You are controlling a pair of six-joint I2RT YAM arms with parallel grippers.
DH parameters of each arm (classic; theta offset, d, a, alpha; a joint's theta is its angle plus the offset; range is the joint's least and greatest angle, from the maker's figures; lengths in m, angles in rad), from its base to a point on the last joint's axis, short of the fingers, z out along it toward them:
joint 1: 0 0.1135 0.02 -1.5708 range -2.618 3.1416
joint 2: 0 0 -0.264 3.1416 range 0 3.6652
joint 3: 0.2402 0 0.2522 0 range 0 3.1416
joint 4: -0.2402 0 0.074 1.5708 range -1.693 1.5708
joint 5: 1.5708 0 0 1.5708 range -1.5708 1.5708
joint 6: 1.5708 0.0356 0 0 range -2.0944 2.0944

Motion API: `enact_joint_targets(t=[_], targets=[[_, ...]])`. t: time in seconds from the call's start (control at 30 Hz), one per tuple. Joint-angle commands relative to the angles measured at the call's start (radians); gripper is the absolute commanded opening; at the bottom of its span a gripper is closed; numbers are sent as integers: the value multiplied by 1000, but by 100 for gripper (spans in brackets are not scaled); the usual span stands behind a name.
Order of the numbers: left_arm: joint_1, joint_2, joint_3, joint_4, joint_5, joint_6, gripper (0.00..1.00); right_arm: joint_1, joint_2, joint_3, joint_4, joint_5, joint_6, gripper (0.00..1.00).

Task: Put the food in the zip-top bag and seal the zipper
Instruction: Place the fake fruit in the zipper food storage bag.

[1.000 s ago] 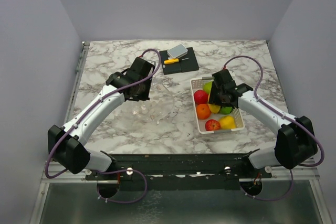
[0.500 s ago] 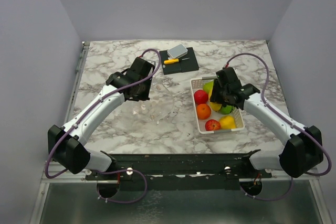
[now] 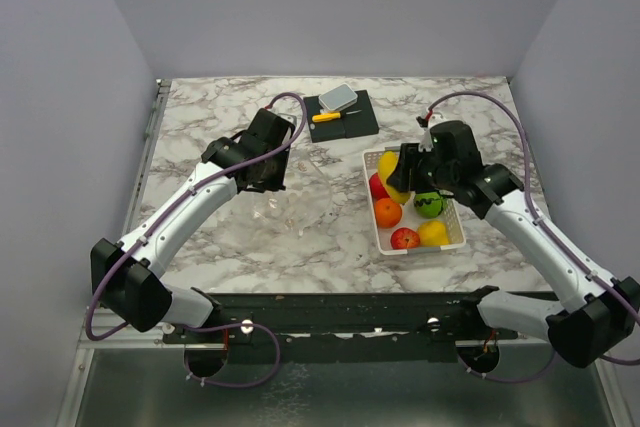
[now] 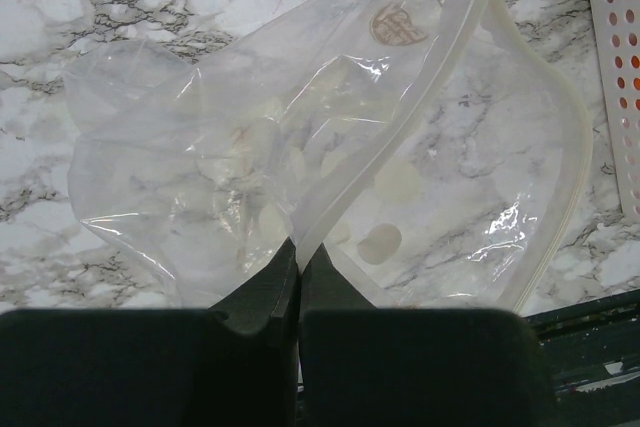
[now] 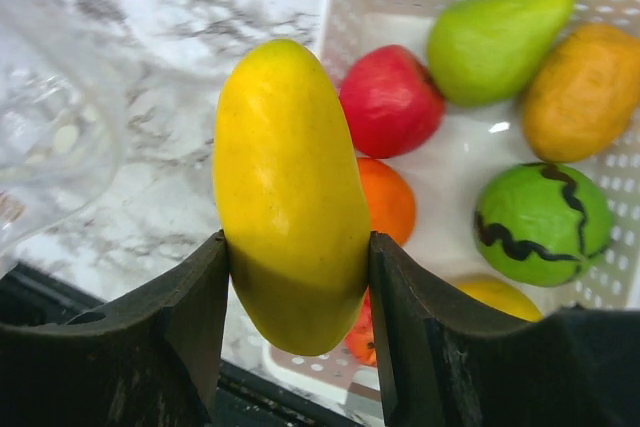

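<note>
The clear dotted zip-top bag lies on the marble left of the white basket. My left gripper is shut on the bag's pale zipper strip, and the mouth gapes open. My right gripper is shut on a long yellow fruit, held above the basket's left edge. Other food stays in the basket: red fruit, green pear, orange, and a green fruit with a black line.
A black board at the back centre carries a yellow-handled knife and a grey block. The basket's perforated wall stands just right of the bag. Grey walls close in the table's sides and back.
My right gripper has risen out of the basket with the yellow fruit and swung toward the basket's left edge. The left arm and the bag have stayed put.
</note>
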State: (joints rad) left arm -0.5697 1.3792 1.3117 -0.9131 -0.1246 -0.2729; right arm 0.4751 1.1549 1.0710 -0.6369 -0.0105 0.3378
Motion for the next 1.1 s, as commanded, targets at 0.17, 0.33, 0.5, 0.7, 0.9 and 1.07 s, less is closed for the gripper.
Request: enact_joint_targets(t=[0.17, 0.33, 0.5, 0.7, 0.9, 1.07], targets=[[-4, -26, -2, 16, 7, -12, 0, 178, 11, 124, 6, -179, -51, 11], [-4, -26, 0, 19, 23, -17, 0, 249, 71, 176, 21, -224, -26, 11], [-4, -36, 0, 20, 28, -24, 0, 294, 150, 217, 31, -242, 7, 12], [-4, -42, 8, 22, 49, -29, 0, 317, 255, 282, 39, -242, 73, 12], [-4, -49, 8, 22, 67, -31, 0, 349, 364, 370, 34, -222, 130, 15], [-6, -53, 4, 22, 73, -36, 0, 383, 468, 469, -31, -142, 165, 16]])
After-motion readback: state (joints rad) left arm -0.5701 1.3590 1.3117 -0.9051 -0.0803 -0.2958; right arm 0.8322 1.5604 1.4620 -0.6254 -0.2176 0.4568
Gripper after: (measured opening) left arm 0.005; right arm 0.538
